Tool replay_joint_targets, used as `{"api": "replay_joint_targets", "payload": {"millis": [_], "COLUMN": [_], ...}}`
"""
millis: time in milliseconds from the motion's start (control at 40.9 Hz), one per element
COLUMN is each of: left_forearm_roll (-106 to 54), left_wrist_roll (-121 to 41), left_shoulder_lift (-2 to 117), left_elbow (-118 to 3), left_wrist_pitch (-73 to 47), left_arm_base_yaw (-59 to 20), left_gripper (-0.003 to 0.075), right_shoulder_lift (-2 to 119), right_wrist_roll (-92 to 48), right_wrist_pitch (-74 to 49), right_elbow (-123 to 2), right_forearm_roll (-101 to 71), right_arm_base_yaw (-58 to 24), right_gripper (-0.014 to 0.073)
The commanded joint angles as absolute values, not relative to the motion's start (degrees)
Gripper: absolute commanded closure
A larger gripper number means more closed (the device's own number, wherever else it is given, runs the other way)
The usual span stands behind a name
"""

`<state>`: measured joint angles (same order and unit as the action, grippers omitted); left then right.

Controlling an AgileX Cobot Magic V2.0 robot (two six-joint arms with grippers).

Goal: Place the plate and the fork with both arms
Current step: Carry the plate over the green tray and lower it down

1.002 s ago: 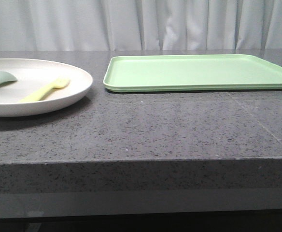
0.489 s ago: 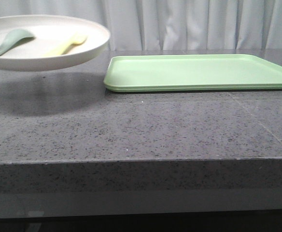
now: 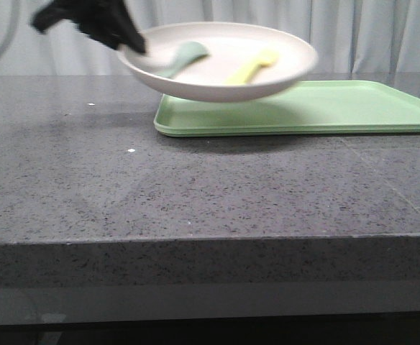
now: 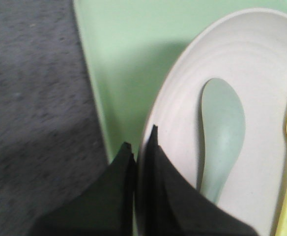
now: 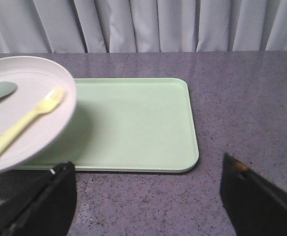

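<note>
Start with the grey stone table [image 3: 195, 194]: it carries the light green tray [image 3: 339, 108] toward its far side, and the plate [image 3: 217, 61] hangs in the air above the tray's near-left corner, blurred in the front view, so you are in the carrying step, with the plate lifted and not yet set down. Your left gripper [image 4: 141, 147] has its jaws nearly closed on the plate's rim, one finger outside and one inside, as the left wrist view shows. Your right gripper [image 5: 148, 196] stands wide open with nothing between its fingers, well above the table just in front of the tray. Inside the plate lie the grey-green spoon [image 3: 185, 56] and the pale yellow fork [image 3: 253, 66], side by side and apart from each other. As I judge it, your next move is to bring the plate level over the tray and lower it gently, since a tilt could slide the fork or spoon toward the rim; after that the fork looks like the job for your free right gripper. Much is hidden from you: the left wrist view cuts off most of the plate and shows only a sliver of the fork, the right wrist view loses the plate's left part past the frame edge, and you cannot tell how high the plate sits over the tray.
</note>
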<state>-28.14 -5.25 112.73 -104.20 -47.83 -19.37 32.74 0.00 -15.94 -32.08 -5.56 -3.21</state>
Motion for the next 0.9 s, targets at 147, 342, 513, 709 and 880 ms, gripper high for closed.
{"api": "replay_joint_targets", "payload": {"millis": [147, 342, 513, 709, 880], "left_forearm_roll": [-24.2, -24.0, -23.1, -22.1, -22.1], "left_wrist_roll": [6.6, 16.1, 20.5, 22.9, 22.9], "left_shoulder_lift": [123.6, 131.9, 132.4, 132.4, 132.4], "left_elbow": [-129.4, -142.7, -144.0, -144.0, -143.9], "left_wrist_pitch": [-51.7, -55.2, -54.6, -54.6, -54.6], "left_arm_base_yaw": [-25.5, -25.4, -25.4, -25.4, -25.4], "left_gripper": [0.0738, 0.0738, 0.073, 0.063, 0.0577], "right_shoulder_lift": [33.2, 33.2, 33.2, 33.2, 33.2], "right_wrist_roll": [-0.3, -0.3, -0.3, -0.3, -0.3], "right_wrist_pitch": [-11.5, -11.5, -11.4, -11.4, -11.4], "right_elbow": [-34.1, -34.1, -34.1, -34.1, -34.1], "right_forearm_roll": [-5.7, -5.7, -5.7, -5.7, -5.7], "right_arm_base_yaw": [-5.4, -6.6, -6.6, -6.6, -6.6], "right_gripper": [-0.0024, -0.0024, -0.0024, -0.0024, -0.0024]}}
